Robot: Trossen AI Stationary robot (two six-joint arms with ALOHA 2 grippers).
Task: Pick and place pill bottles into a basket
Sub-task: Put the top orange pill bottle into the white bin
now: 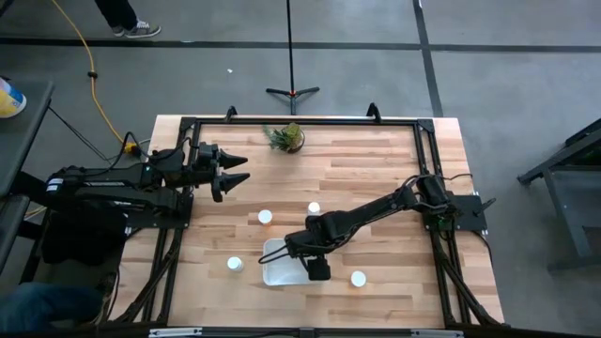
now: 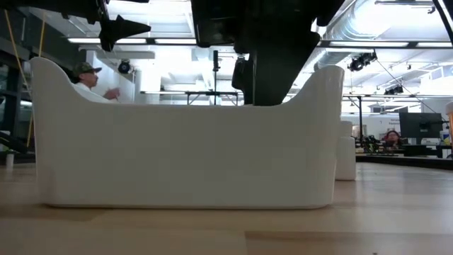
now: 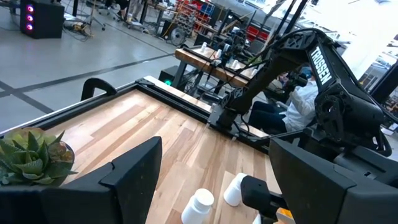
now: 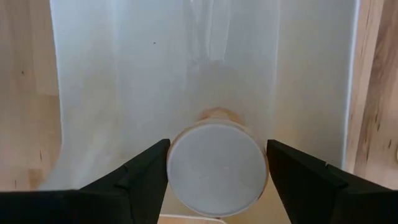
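From the high view I see the right gripper point(image 1: 317, 268) reaching over the shallow white rectangular plastic basket point(image 1: 278, 273), which sits near the front edge of the pale wooden plank surface point(image 1: 376, 160). Four small white-capped pill bottles stand loose on the wood: one point(image 1: 266, 218) and another point(image 1: 314, 208) behind the basket, one point(image 1: 235, 265) to its left, one point(image 1: 358, 279) to its right. The left gripper point(image 1: 235, 171) waits at the surface's left edge, fingers parted and empty, near a small green potted plant point(image 1: 286, 137).

In the low view the basket's wall point(image 2: 184, 156) fills the frame, a white bottle point(image 2: 345, 157) just beside its right end, a person in a cap point(image 2: 88, 81) beyond.

My left wrist view shows the plant point(image 3: 31, 155) and two white bottles point(image 3: 198, 206) between the spread fingers.

My right wrist view shows the right gripper point(image 4: 216, 168) closed on a white-capped, orange-bodied bottle point(image 4: 216, 167) above the basket's floor point(image 4: 124, 81).
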